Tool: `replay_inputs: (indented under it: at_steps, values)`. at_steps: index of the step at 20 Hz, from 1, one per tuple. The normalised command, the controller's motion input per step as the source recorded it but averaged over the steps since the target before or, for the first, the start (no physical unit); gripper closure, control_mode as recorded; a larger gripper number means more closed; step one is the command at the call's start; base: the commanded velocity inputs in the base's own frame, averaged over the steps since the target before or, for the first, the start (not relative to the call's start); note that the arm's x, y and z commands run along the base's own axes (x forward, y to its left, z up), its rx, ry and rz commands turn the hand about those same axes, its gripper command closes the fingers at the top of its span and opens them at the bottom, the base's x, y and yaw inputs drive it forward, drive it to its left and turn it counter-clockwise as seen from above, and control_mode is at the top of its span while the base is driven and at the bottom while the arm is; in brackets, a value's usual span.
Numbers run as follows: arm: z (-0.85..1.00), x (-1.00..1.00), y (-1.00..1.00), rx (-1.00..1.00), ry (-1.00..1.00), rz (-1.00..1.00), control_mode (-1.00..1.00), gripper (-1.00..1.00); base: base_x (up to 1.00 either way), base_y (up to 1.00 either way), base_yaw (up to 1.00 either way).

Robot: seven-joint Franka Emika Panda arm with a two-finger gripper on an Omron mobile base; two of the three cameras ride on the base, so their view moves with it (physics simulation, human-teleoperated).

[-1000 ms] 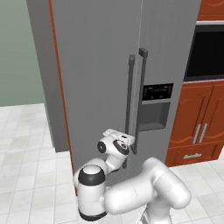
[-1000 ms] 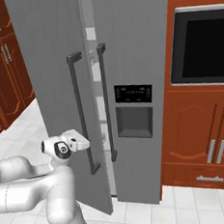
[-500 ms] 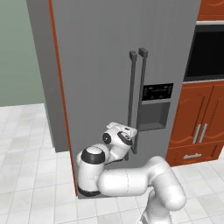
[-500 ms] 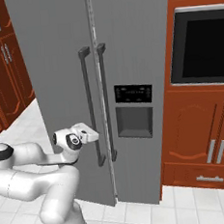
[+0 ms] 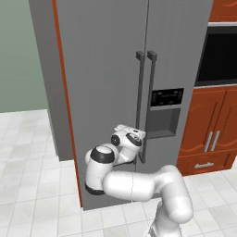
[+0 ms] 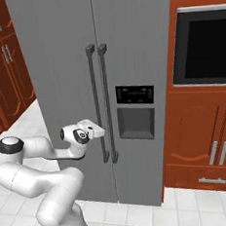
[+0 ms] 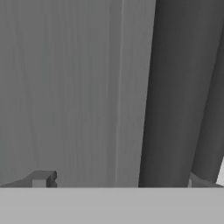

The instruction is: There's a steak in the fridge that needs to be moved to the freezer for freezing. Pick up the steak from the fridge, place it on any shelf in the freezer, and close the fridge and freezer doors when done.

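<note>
I count two grey doors [image 6: 107, 86], both shut, two dark bar handles [image 6: 101, 104], one dispenser panel [image 6: 136, 111]. My gripper [image 7: 118, 181], jaws spread wide, empty, sits by the handles' lower ends.

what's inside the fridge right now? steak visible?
Cannot tell. Both fridge and freezer doors look shut, so the shelves and any steak are covered. Visible: the two dark bar handles, the dispenser panel, and the gripper, jaws open, close against the plain door.

Both doors [image 6: 101, 77] shut (claw [image 6: 98, 132] by the handles [image 6: 101, 104]).
</note>
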Motion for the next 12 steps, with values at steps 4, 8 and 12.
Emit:
replay_inputs:
  at_steps: [4, 8, 12]
  values:
    - [0.00, 0.82, -0.02, 0.00, 0.04, 0.00, -1.00, -1.00, 0.00, 0.00, 0.00]
    - [0.00, 0.87, -0.07, 0.00, 0.07, 0.01, -1.00, -1.00, 0.00, 0.00, 0.00]
    - [0.00, 0.82, -0.23, 0.00, 0.06, 0.08, -1.00, -1.00, 0.00, 0.00, 0.00]
